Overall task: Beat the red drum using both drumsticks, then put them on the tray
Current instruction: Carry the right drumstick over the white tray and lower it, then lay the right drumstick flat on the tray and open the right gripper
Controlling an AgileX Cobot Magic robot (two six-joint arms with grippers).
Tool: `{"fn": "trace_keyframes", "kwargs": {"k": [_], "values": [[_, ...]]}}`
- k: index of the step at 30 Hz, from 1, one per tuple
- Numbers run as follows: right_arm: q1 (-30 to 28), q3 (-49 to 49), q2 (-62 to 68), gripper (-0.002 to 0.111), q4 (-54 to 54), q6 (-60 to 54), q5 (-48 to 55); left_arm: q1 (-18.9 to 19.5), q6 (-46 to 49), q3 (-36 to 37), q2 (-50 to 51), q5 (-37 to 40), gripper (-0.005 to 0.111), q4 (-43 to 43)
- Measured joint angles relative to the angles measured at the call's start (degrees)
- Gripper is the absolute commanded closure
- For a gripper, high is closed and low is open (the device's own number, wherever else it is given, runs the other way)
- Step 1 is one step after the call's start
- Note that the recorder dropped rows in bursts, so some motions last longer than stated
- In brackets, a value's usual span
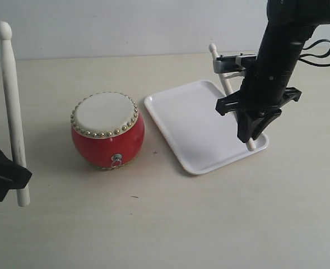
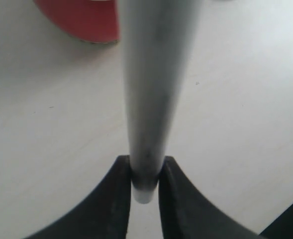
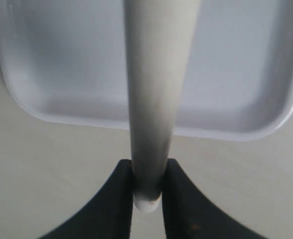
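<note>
The red drum (image 1: 107, 130) with its cream, gold-studded skin stands on the table left of the white tray (image 1: 194, 131); a slice of the drum (image 2: 81, 20) shows in the left wrist view. My left gripper (image 1: 10, 171), at the exterior view's left edge, is shut on the butt end of one drumstick (image 1: 12, 101), which stands nearly upright, bead tip up, left of the drum. My right gripper (image 1: 253, 131) is shut on the other drumstick (image 1: 223, 78), held slanting over the tray's right part. Black fingers (image 2: 121, 194) (image 3: 119, 196) pinch each drumstick (image 2: 151, 89) (image 3: 156, 89) near its end.
Pale tabletop surrounds the drum and tray, with a light wall behind. A black cable (image 1: 321, 53) loops off the right arm at the upper right. The tray's rim (image 3: 136, 123) runs beneath the right drumstick.
</note>
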Motion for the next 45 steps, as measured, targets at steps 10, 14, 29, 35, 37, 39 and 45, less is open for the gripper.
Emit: {"fn": "trace_keyframes", "kwargs": {"k": [10, 14, 29, 35, 37, 39, 45], "values": [[3.6, -5.0, 1.4, 0.108, -8.2, -0.3, 0.1, 0.0, 0.0, 0.0, 0.0, 0.0, 0.107, -0.5], [3.9, -6.6, 4.3, 0.108, -9.0, -0.3, 0.0, 0.0, 0.0, 0.0, 0.0, 0.0, 0.107, -0.5], [3.9, -6.6, 6.0, 0.108, -12.7, 1.0, 0.1, 0.0, 0.0, 0.0, 0.0, 0.0, 0.107, -0.6], [4.1, -6.6, 4.2, 0.108, -19.2, 3.9, 0.1, 0.0, 0.0, 0.0, 0.0, 0.0, 0.107, -0.8], [4.4, -6.6, 4.0, 0.108, -18.6, 4.2, 0.1, 0.0, 0.0, 0.0, 0.0, 0.0, 0.107, -1.0], [4.6, -6.6, 4.0, 0.108, -15.5, 3.1, 0.1, 0.0, 0.0, 0.0, 0.0, 0.0, 0.107, -1.4], [5.1, -6.6, 4.5, 0.108, -14.3, 2.2, 0.1, 0.0, 0.1, 0.0, 0.0, -0.1, 0.107, -1.8]]}}
